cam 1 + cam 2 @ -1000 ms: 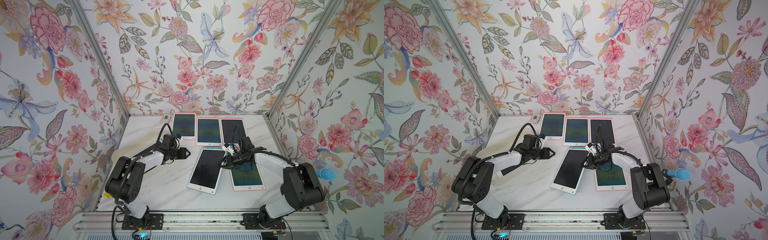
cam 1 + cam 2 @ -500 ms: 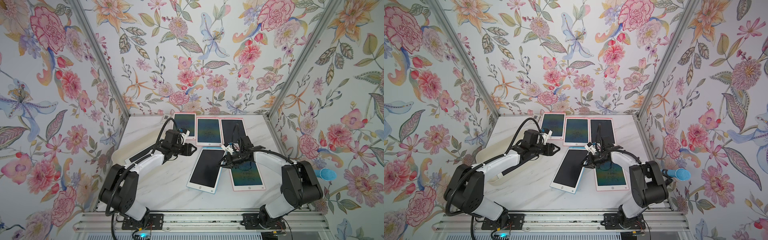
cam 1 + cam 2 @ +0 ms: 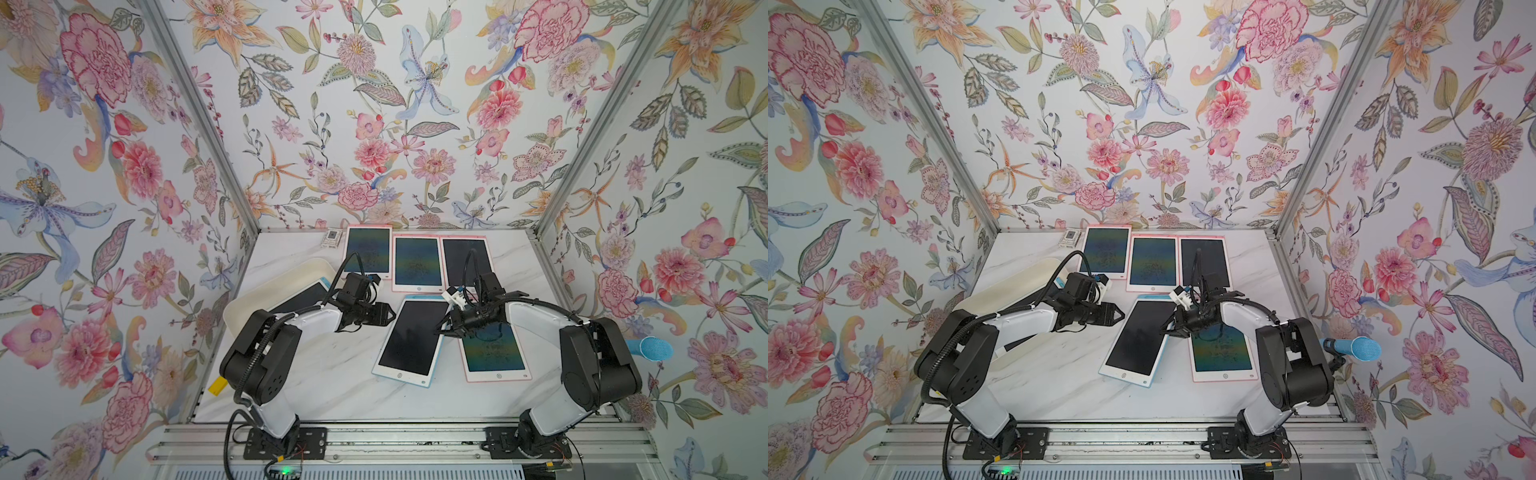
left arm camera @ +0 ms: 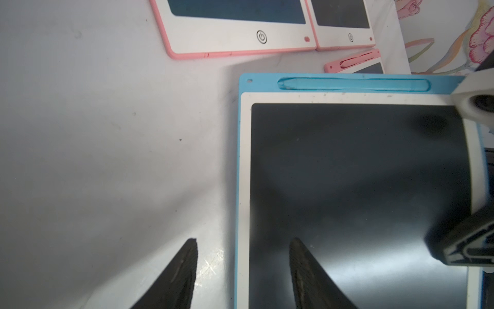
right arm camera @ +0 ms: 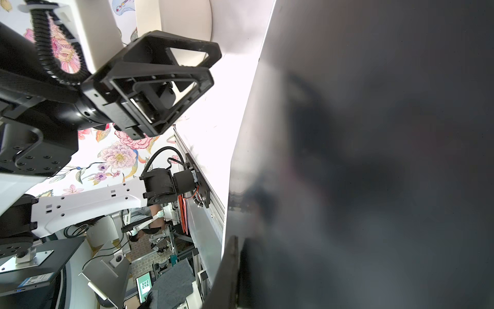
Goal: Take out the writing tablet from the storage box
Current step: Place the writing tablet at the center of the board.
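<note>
Left of frame: storage box (image 3: pixel 286 276), second tablet (image 3: pixel 305 296) inside; left end effector (image 3: pixel 388 318) has edged rightward, fingers spreading wider, empty; writing tablet (image 3: pixel 413 336) centre, on surface (image 3: pixel 332 374) outside box; right end effector (image 3: pixel 442 330) pinching its right edge; extraction looks done, release next

Bare tabletop (image 3: pixel 332 390) is left open at lower centre in both top views, while passage is barred at centre by the blue-edged tablet (image 3: pixel 409 340), at right by a pink tablet (image 3: pixel 494 361) just beside it, above by three pink tablets (image 3: pixel 417 264), and at left by the storage box (image 3: pixel 274 282).
</note>
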Motion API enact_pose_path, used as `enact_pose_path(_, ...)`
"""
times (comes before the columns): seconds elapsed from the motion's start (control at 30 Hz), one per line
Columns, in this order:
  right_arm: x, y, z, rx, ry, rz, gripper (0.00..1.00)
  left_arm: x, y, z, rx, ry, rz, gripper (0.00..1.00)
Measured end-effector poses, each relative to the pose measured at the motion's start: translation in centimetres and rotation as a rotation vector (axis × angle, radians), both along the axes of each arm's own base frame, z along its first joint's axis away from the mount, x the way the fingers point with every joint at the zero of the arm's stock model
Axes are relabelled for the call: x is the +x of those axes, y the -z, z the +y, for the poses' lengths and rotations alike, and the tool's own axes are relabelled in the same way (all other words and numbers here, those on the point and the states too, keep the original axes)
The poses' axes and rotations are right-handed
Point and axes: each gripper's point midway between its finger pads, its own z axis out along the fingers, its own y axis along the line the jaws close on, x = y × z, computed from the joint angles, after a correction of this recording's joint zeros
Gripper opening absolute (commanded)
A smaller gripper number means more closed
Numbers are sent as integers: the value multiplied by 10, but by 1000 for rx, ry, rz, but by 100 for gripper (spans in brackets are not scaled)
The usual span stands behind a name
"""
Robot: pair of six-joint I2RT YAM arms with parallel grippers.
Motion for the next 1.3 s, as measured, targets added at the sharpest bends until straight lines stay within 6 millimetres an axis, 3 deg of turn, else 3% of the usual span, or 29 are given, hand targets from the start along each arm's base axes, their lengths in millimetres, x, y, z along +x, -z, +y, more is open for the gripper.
enact_pose_path(0.17, 0, 3, -2, -20, 6, 4, 6, -2, 20, -1, 7, -5, 46, 58)
enact_pose_path(0.27, 1, 5, -3, -32, 7, -1, 25, -2, 21, -2, -13, -6, 35, 58)
enact_pose_path(0.4, 7, 16, -10, -105, 23, -29, 43, -3, 21, -5, -44, -2, 22, 58)
enact_pose_path(0.8, 16, 39, -16, -203, 40, -29, 56, -7, 21, -8, -99, 8, -13, 58)
enact_pose_path(1.3, 18, 71, -8, -445, 17, -41, 59, -17, 20, -7, -144, -4, -16, 58)
